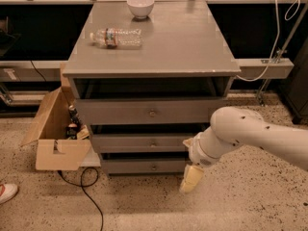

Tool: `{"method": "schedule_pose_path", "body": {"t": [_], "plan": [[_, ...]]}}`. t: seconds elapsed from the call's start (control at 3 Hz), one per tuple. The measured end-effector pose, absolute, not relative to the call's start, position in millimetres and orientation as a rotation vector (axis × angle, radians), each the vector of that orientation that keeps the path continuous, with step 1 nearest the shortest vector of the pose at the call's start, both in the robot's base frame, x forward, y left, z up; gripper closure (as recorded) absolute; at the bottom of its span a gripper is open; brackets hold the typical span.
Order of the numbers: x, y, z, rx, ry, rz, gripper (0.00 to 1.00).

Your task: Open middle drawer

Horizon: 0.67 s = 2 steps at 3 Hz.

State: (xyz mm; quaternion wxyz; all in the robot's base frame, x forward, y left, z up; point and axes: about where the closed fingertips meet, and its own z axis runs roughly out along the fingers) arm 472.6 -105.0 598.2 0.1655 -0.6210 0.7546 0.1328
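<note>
The grey cabinet has three drawer fronts stacked under its top. The middle drawer is the medium-sized grey front with a small round knob, and it sits flush and closed between the taller top drawer and the smaller bottom drawer. My gripper hangs at the end of the white arm, low in front of the cabinet's right side. It is level with the bottom drawer and right of the knobs, touching none of them.
A clear plastic bottle lies on the cabinet top and a white bowl stands at its back. An open cardboard box with bottles sits on the floor to the left, with a black cable beside it. A shoe shows at far left.
</note>
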Motion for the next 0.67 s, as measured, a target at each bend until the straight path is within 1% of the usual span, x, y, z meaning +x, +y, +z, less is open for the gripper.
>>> {"method": "schedule_pose_path", "body": {"t": [0.33, 0.67], "plan": [[489.7, -109.1, 576.8, -1.797, 2.17, 0.274, 0.0], [551.9, -127.7, 530.4, -1.791, 2.143, 0.065, 0.0]]}}
